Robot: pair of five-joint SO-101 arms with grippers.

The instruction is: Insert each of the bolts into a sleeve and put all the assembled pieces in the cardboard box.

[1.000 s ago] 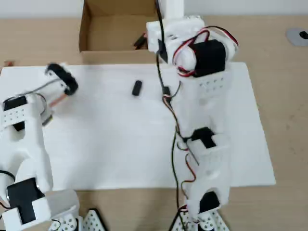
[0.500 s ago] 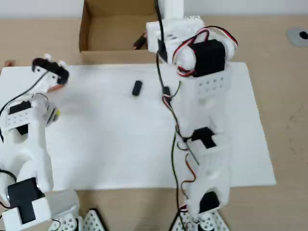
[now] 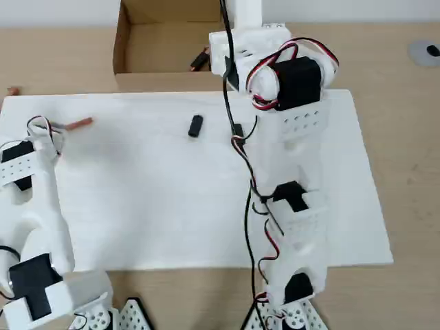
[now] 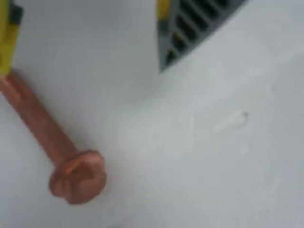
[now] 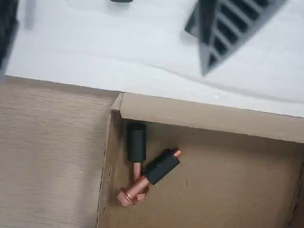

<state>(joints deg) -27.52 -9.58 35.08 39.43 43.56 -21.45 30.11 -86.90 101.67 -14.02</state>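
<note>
Lying on sheet (image 3: 172, 206), copper bolt (image 4: 47, 137) (flanged head), sleeve (image 3: 196, 126) apart

The high view looks straight down from well above the table (image 3: 405, 137), arm bases at its near edge and the cardboard box (image 3: 122, 48) at the far edge, taking in the whole white sheet (image 3: 151, 220). The left wrist view sits very close over the sheet's far left part, facing down at the bolt (image 4: 57, 147), which the high view also shows. The right wrist view hangs higher over the box's near wall, looking down at the assembled pieces (image 5: 152, 171) inside and a strip of sheet, both shared with the high view.
</note>
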